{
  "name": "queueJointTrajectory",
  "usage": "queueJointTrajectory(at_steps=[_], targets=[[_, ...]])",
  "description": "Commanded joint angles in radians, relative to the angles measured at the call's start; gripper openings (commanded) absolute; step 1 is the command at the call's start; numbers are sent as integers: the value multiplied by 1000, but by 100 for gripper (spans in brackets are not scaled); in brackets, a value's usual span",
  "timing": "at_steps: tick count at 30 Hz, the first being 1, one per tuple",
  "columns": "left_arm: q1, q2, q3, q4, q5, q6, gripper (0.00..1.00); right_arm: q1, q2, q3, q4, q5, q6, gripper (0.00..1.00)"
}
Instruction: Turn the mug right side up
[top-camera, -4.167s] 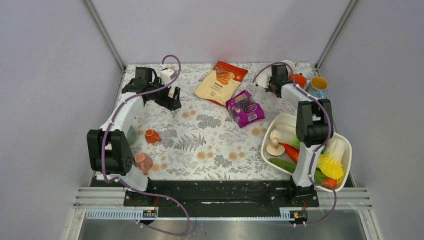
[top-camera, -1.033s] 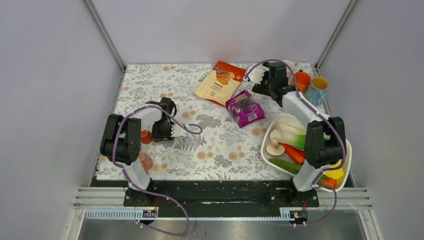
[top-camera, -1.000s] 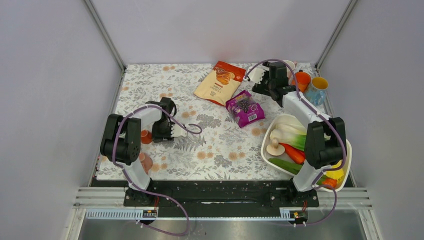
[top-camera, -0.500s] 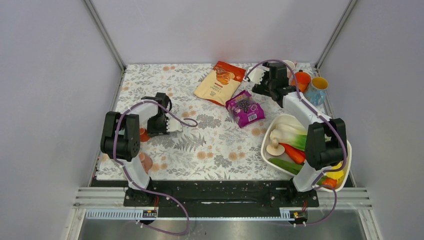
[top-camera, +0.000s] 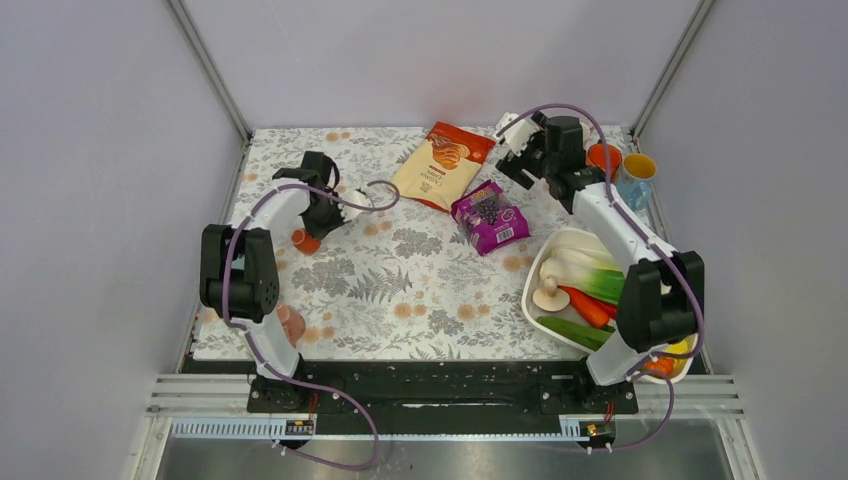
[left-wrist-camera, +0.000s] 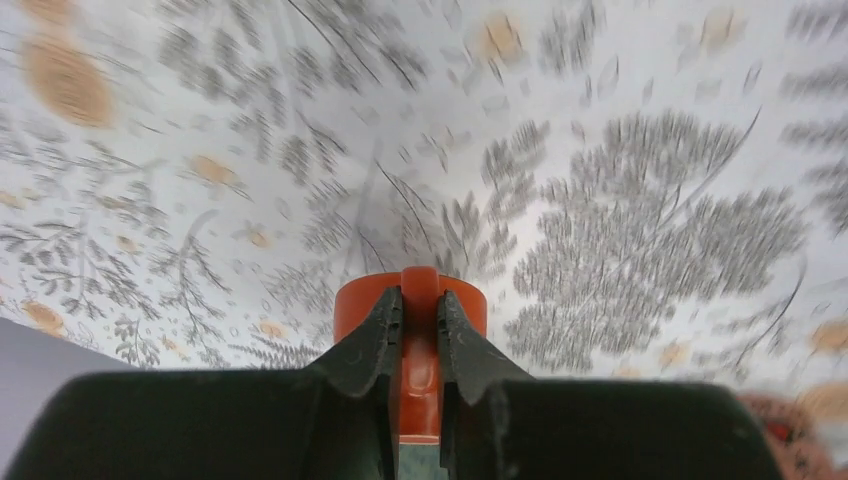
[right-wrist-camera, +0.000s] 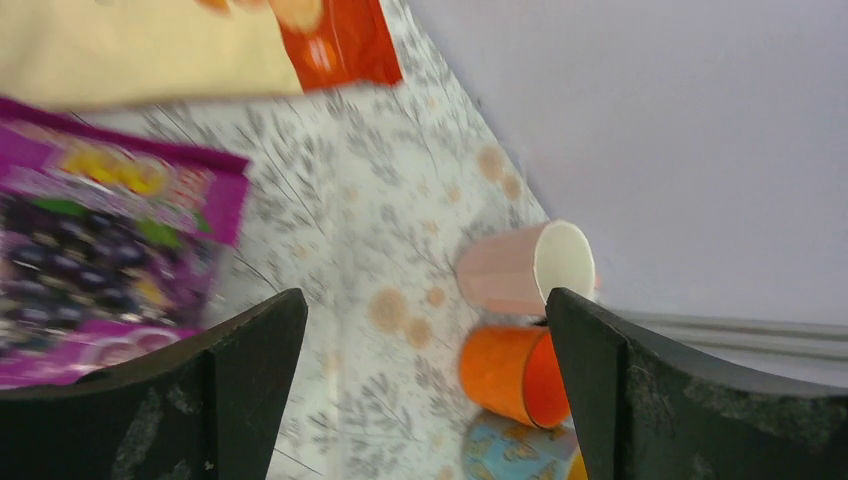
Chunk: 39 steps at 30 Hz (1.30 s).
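Note:
A small orange-red mug (top-camera: 305, 241) is at the left of the flowered cloth, beside the left arm's wrist. My left gripper (left-wrist-camera: 420, 322) is shut on the mug's handle (left-wrist-camera: 420, 365), which stands between the two black fingers. The round mug (left-wrist-camera: 410, 298) body sits just past the fingertips. I cannot tell which way its mouth faces. My right gripper (right-wrist-camera: 425, 390) is open and holds nothing. In the top view the right gripper (top-camera: 512, 150) hovers at the back right.
A cream and orange snack bag (top-camera: 440, 160) and a purple packet (top-camera: 490, 215) lie at the back middle. Pink (right-wrist-camera: 525, 268), orange (right-wrist-camera: 510, 373) and blue (right-wrist-camera: 515, 450) cups crowd the back right corner. A white bowl (top-camera: 530, 285) holds vegetables. A pink mug (top-camera: 288, 322) lies by the left base.
The left gripper closed on the orange-red mug's handle and carried it away from the bases. The right wrist shifted toward the back, and its gripper opened.

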Motion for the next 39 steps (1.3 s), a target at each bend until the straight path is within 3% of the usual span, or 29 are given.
queueJointTrajectory(at_steps=[1,4,8,11,19,24,34,39], targets=[[12,-103,72,141,271,-279,0,22,-160,3,87,-324,366,99],[26,-154,69,220,411,-457,0,50,-196,-100,269,-588,532,99],[71,-181,89,267,702,-635,0,164,-182,-199,414,-821,551,99],[98,-179,87,367,871,-847,0,249,-118,-225,528,-858,637,100],[100,-237,42,614,1092,-1190,0,360,63,-173,787,-879,993,100],[99,-270,37,644,1130,-1246,0,403,95,-134,765,-823,970,99],[99,-317,-25,710,1179,-1297,0,416,133,-86,755,-859,930,93],[99,-323,-36,842,1207,-1429,0,429,162,-54,746,-878,936,84]])
